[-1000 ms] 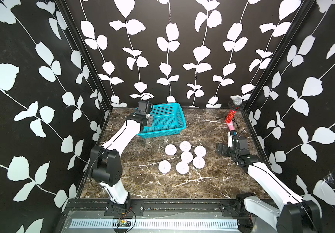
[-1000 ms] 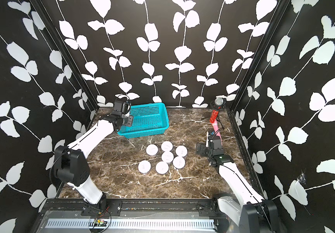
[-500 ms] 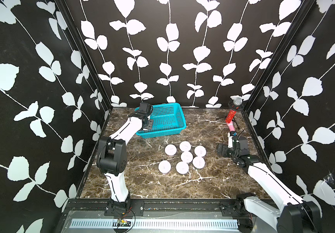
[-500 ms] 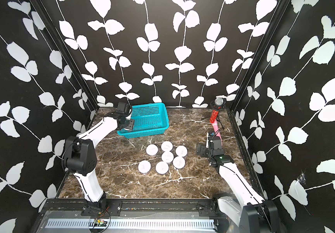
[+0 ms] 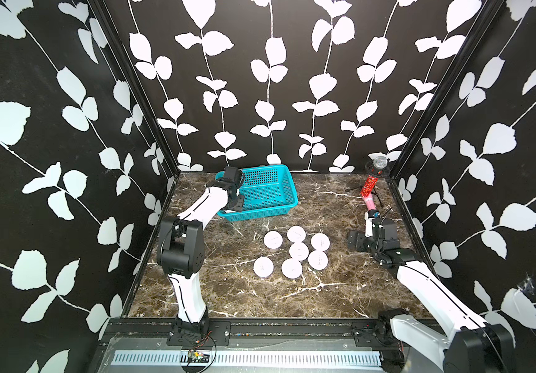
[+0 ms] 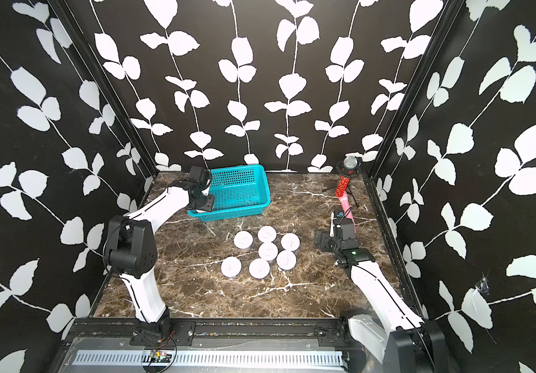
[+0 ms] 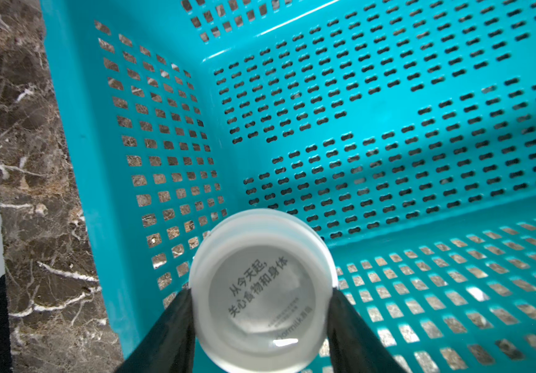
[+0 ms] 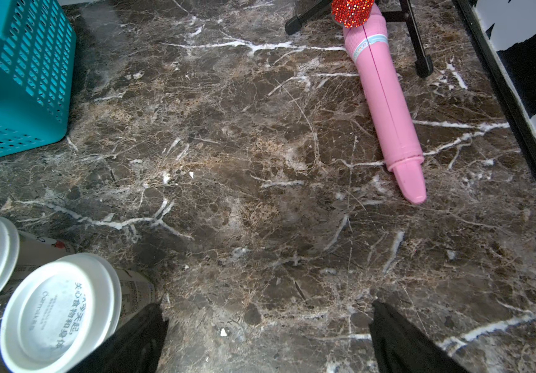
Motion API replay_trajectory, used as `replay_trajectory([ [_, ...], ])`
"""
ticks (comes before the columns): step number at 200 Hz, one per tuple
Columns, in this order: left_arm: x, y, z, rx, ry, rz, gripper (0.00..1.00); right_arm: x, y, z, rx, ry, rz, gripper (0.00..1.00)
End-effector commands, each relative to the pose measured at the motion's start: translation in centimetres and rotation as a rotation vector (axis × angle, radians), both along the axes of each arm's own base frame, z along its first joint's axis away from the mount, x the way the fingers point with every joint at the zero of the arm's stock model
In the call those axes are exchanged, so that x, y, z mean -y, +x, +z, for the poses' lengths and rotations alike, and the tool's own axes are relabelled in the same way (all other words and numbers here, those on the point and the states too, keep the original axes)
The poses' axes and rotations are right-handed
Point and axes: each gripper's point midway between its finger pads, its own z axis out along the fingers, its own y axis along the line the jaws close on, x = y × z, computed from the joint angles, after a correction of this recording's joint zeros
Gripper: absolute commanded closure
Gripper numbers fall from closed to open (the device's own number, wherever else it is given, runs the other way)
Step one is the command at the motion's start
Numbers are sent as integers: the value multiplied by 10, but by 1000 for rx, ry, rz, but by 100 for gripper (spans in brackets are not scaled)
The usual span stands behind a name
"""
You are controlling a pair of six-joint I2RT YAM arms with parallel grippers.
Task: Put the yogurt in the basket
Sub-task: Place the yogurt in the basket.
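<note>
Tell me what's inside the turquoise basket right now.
One yogurt cup, clamped in the left gripper, in a corner of the basket. Its underside is hidden, so whether it rests on the bottom cannot be told.

7 white-lidded yogurt cups [image 5: 298, 251] cluster near the turquoise basket [image 5: 269, 211]; 8th cup [image 7: 261, 290] upright inside its corner.

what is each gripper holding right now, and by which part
The left gripper clamps a small white-lidded yogurt cup by opposite sides at its lid, over a corner of the turquoise perforated plastic basket. The right gripper is open, holding nothing.
</note>
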Motion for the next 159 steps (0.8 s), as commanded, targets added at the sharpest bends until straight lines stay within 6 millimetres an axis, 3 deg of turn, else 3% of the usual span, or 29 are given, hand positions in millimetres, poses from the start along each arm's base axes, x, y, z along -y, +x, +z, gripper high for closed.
replay_trajectory([
  [1, -4, 0, 5, -13, -14, 26, 43, -2, 9, 26, 70, 6, 0, 1],
  [36, -6, -1, 1, -28, -32, 41, 40, -1, 9, 27, 74, 1, -1, 1],
  [87, -5, 0, -1, -29, -45, 38, 28, 0, 7, 27, 72, -2, -3, 1],
  [159, -5, 3, 12, -1, -43, 27, 23, -1, 7, 28, 75, -1, 1, 1],
])
